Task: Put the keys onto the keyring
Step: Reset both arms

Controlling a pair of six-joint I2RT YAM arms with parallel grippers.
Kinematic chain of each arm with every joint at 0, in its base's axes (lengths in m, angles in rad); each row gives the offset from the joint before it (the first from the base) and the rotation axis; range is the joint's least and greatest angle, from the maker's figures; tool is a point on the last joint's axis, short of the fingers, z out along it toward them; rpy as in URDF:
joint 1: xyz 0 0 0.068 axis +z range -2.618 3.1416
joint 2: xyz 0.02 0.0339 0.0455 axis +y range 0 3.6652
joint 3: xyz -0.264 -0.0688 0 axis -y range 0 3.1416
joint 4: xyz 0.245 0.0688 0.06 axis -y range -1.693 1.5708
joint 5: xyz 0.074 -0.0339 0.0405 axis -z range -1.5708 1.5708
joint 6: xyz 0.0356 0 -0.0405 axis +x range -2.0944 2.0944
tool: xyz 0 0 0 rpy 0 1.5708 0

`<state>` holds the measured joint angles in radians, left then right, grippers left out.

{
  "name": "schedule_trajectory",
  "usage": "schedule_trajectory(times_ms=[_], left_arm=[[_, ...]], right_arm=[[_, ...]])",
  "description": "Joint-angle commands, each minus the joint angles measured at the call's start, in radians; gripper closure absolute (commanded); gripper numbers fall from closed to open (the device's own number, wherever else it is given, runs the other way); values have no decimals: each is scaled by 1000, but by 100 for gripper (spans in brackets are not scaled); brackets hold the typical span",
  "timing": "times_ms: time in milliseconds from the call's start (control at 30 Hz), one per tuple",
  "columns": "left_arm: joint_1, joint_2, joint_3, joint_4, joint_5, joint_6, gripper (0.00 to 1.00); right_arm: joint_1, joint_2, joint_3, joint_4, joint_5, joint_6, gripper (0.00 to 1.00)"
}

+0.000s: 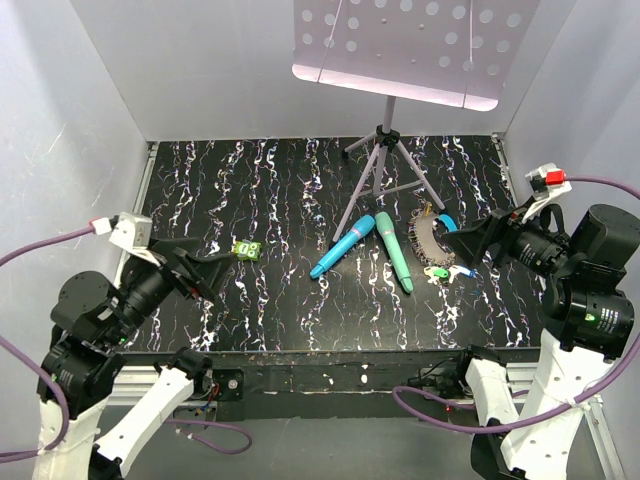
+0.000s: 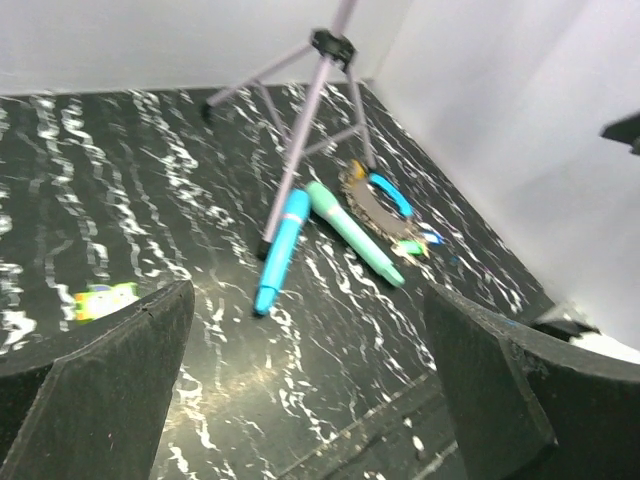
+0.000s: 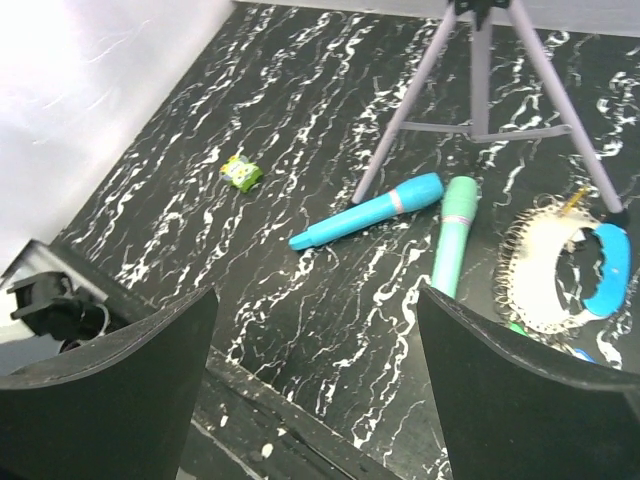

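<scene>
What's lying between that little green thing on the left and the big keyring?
Two sticks, a blue stick and a teal stick, lie between the green thing and the keyring; the top view shows it plainly.

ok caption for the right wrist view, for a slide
Open right end effector over the table, facing keyring, blue stick, green stick and tripod.
</scene>
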<state>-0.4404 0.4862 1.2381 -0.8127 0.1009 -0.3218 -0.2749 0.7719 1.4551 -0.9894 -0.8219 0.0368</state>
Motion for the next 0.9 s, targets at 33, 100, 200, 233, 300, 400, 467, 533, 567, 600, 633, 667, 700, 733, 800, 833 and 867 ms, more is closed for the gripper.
schedule_trajectory(times_ms=[33, 100, 200, 233, 300, 400, 467, 533, 567, 600, 633, 667, 700, 733, 800, 833, 867], left_arm=[[5, 6, -66, 86, 85, -53, 2], [5, -11, -45, 40, -11, -19, 2], [5, -37, -31, 0, -76, 18, 2], [3, -41, -34, -11, -84, 26, 2], [5, -40, -38, -23, -86, 29, 2], [5, -29, -57, -26, -76, 23, 2], [5, -28, -68, -20, -73, 18, 2], [5, -28, -77, -14, -70, 15, 2], [5, -28, -77, -14, -70, 18, 2], [5, -28, -78, -16, -70, 18, 2], [5, -24, -77, -16, -72, 20, 2], [5, -24, -78, -16, -72, 21, 2], [5, -24, -77, -16, -73, 21, 2], [5, -24, -78, -17, -76, 23, 2], [5, -28, -83, -14, -75, 24, 2], [5, -31, -88, -11, -75, 24, 2], [5, -32, -92, -5, -70, 21, 2]], right_arm=[[-3, -8, -4, 17, -47, -23, 10], [-4, -19, -4, 35, 60, -12, 10], [-4, -37, -28, 86, 171, 52, 10], [-4, -40, -44, 107, 193, 89, 9], [-4, -40, -61, 130, 225, 139, 9], [-6, -43, -78, 149, 234, 181, 9], [-4, -43, -78, 153, 248, 187, 9], [-4, -42, -79, 156, 263, 187, 9], [-4, -43, -81, 158, 267, 186, 8], [-4, -45, -82, 161, 267, 186, 8], [-4, -45, -84, 164, 267, 187, 8], [-6, -43, -90, 164, 265, 187, 8], [-6, -43, -93, 166, 265, 189, 8], [-6, -45, -99, 167, 264, 189, 8], [-3, -45, -104, 169, 259, 189, 8], [-4, -45, -107, 170, 256, 189, 8], [-4, -42, -108, 170, 250, 189, 8]])
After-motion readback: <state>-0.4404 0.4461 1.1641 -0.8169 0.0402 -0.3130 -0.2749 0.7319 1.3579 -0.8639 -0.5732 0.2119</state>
